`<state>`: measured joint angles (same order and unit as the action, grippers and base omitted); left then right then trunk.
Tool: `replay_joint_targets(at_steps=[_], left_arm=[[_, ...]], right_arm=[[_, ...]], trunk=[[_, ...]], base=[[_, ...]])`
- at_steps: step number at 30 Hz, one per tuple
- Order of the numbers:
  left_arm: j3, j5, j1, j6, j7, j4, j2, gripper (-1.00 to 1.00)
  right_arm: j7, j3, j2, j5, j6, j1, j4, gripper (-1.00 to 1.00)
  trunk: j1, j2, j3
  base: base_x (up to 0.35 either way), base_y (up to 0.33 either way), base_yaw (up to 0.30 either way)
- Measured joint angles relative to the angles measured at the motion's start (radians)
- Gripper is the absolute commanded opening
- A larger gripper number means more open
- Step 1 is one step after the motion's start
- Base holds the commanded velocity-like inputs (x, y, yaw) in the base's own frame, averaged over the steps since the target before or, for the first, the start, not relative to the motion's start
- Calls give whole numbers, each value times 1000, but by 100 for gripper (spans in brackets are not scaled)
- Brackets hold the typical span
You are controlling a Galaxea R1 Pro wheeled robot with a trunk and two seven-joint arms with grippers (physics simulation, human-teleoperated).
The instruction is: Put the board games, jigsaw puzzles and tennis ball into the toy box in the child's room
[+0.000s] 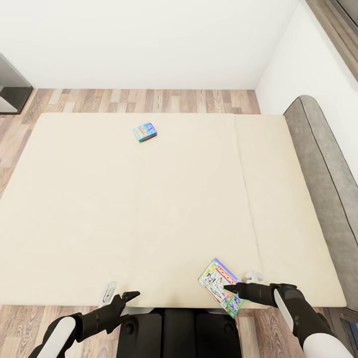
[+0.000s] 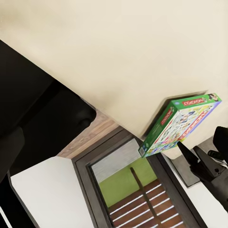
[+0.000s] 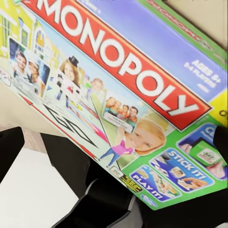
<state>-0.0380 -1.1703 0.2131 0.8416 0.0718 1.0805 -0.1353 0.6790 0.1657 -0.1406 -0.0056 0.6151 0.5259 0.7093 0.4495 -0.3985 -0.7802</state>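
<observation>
From the head camera, the large low bed with its plain beige mattress [image 1: 149,209] spreads across the wood-plank floor [image 1: 149,101], its dark grey padded headboard [image 1: 323,174] along the right under the white wall [image 1: 149,40]. The small flat blue board game box [image 1: 144,132] lies on the far part of the mattress, well apart from both arms. The green-edged Monopoly board game box [image 1: 221,287] sits at the near right edge of the mattress, overhanging it slightly, and the right end effector [image 1: 243,284] is at the box's right side, its dark fingers lying over the right part of the box's lid and a pale part just beside them above; whether it pinches the box I cannot tell from here. The left end effector [image 1: 117,294] hovers at the near left edge of the bed, its two dark fingers spread apart with nothing between them, far from either box. In the left wrist camera, the Monopoly box [image 2: 183,122] juts off the mattress edge, with the dark fingers of the right end effector [image 2: 202,159] just beside its outer corner. In the right wrist camera, the Monopoly lid [image 3: 118,99] looms very close, and a dark fingertip [image 3: 221,137] touches its green edge.
</observation>
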Motion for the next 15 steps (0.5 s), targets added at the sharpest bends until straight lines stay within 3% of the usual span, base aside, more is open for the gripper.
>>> replay_joint_targets(at_steps=[15], left_arm=[[0,0,0,0,0,0,0,100]], right_arm=[[72,0,-20,1,1,0,1,100]], trunk=[[0,0,0]], base=[[0,0,0]])
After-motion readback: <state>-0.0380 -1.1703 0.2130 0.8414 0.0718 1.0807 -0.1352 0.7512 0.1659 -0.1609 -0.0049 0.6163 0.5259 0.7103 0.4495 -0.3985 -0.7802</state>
